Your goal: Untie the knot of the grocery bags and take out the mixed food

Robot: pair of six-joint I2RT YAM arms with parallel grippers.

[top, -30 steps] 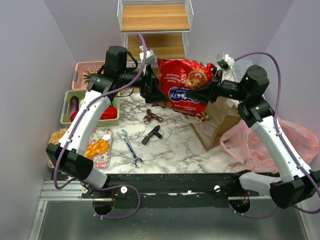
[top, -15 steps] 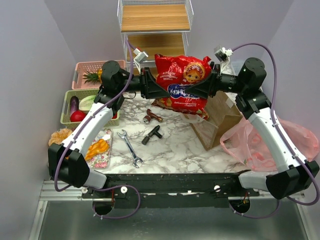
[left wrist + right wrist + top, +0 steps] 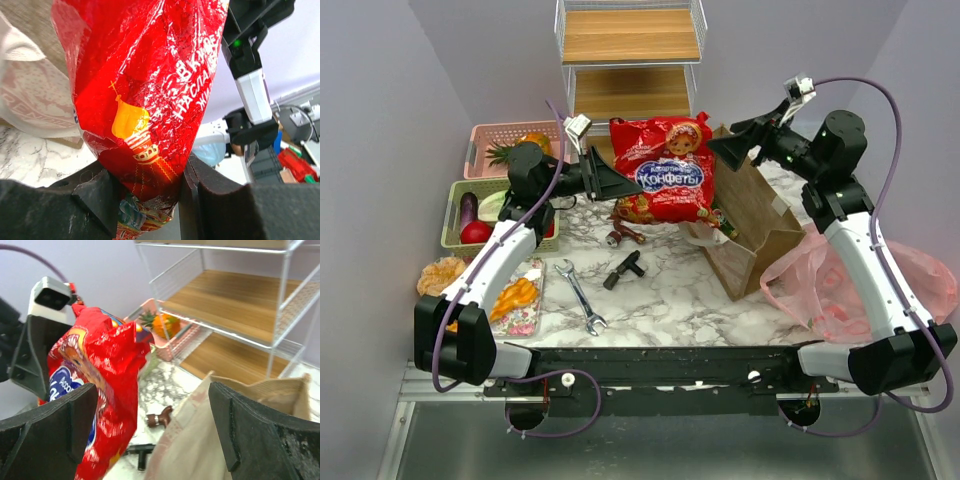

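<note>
Unpacking step in hand. Red snack packet (image 3: 665,180) is held aloft beside the brown paper bag (image 3: 750,240), clamped at one edge by the left arm's fingers (image 3: 100,195). Right arm's fingers (image 3: 50,425) are spread wide, nothing held. Next, as judged: packet to be set down.

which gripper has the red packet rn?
The left gripper: its jaws pinch the red packet's edge. The right gripper stands wide open, off the packet, holding nothing, by the paper bag.
</note>
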